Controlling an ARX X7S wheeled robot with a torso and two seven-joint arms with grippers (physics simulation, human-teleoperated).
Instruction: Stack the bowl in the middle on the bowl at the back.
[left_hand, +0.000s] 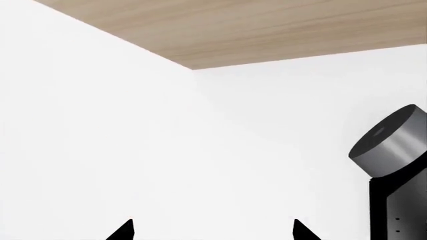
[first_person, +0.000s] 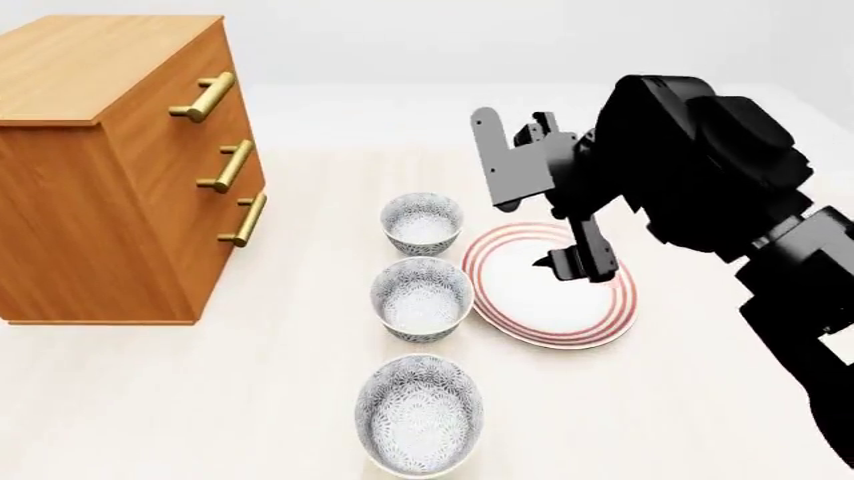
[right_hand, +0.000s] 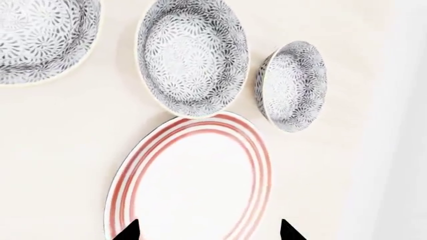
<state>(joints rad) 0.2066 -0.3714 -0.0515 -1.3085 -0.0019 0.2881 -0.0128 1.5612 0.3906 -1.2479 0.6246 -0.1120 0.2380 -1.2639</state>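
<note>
Right hand (first_person: 577, 262): hanging over the red-ringed plate, fingers spread apart, nothing between them; my wrist camera shows both dark fingertips (right_hand: 128, 231) with plate showing in the gap.
Plate (first_person: 587, 322): directly under my right hand, flat on the bench, white with red rings at the rim.
Bowl in the middle (first_person: 422, 298): just beyond the plate's rim on the side away from my right arm, upright, speckled blue-grey inside and out, apart from my hand, its rim looking to touch the plate's edge.
Bowl at the back (first_person: 423, 223): farther out from my hand, next in the row behind the middle one, near it but apart, upright.
Front bowl (first_person: 419, 411): the row's near end, back toward me, well apart from my hand.
Bench (first_person: 200, 400): pale, carrying the bowls and the plate.
Drawer chest (first_person: 120, 160): wooden, brass handles, well beyond the bowls.
Left hand (left_hand: 212, 231): tips apart, holding nothing, facing white walls and a wooden ceiling.
</note>
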